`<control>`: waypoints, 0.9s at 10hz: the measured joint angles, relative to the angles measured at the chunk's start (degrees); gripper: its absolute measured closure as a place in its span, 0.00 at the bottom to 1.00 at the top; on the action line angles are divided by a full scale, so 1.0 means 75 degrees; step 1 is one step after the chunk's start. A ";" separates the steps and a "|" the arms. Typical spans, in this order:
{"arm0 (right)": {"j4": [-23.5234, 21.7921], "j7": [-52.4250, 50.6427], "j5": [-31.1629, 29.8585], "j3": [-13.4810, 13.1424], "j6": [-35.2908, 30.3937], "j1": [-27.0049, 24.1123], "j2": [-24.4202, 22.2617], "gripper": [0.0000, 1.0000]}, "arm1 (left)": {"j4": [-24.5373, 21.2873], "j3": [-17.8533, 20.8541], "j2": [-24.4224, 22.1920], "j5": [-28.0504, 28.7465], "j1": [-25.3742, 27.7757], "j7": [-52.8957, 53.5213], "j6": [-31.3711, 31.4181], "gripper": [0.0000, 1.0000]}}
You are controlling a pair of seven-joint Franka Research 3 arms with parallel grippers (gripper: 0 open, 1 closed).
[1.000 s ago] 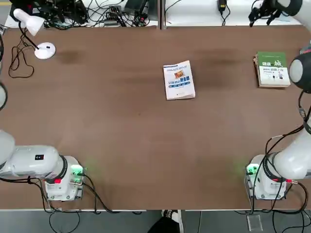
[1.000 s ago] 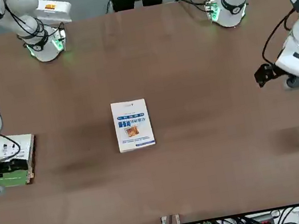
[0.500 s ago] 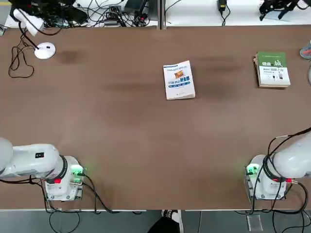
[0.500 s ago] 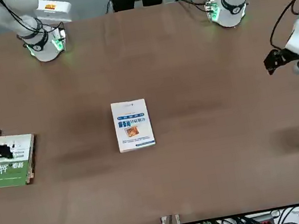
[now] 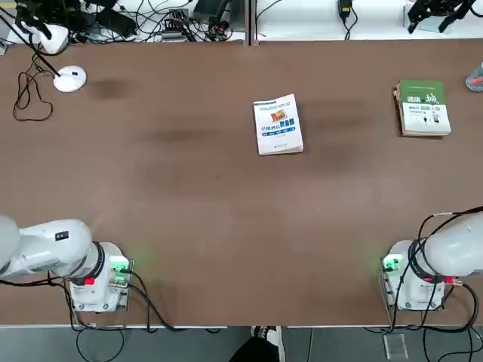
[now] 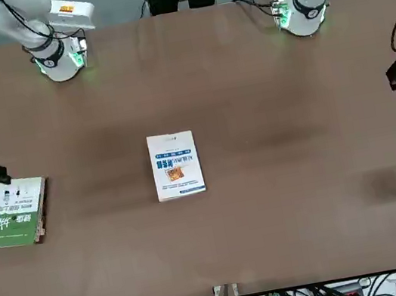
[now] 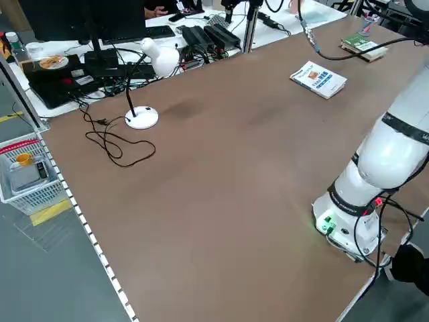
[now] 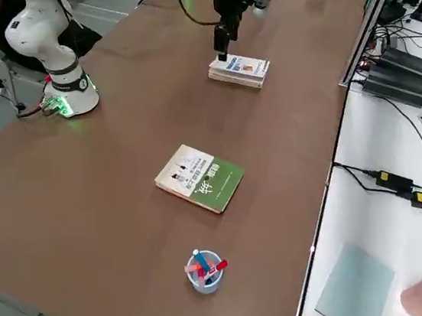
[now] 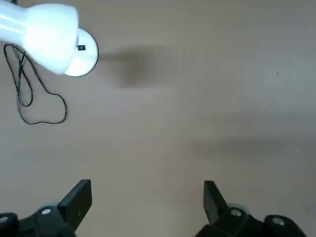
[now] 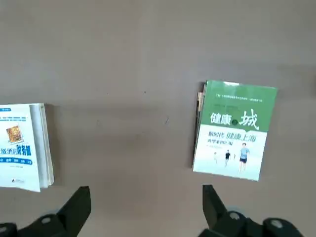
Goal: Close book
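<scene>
A white desk lamp (image 9: 47, 35) is in view on the brown table (image 9: 197, 108), its head overlapping its round base (image 9: 84, 59). A thin black cord (image 9: 29, 94) loops across the table just beside the lamp. The left gripper (image 9: 147, 205), fingers spread wide with nothing between them, hangs well apart from the lamp.

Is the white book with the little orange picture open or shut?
Shut. The white book lies flat on the table with its front cover facing up, and no pages are spread.
</scene>
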 joint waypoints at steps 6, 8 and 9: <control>-0.0120 0.0306 -0.0110 0.0494 -0.0672 -0.0110 -0.1155 0.00 | 0.0062 0.0104 -0.0437 -0.0374 0.0110 0.0008 -0.0877 0.00; -0.0101 0.0488 -0.0164 0.0652 -0.0779 -0.0110 -0.1309 0.00 | 0.0105 0.0128 -0.0497 -0.0382 0.0143 0.0008 -0.1052 0.00; -0.0101 0.0531 -0.0185 0.0685 -0.0780 -0.0110 -0.1329 0.00 | 0.0105 0.0143 -0.0507 -0.0400 0.0155 0.0007 -0.1076 0.00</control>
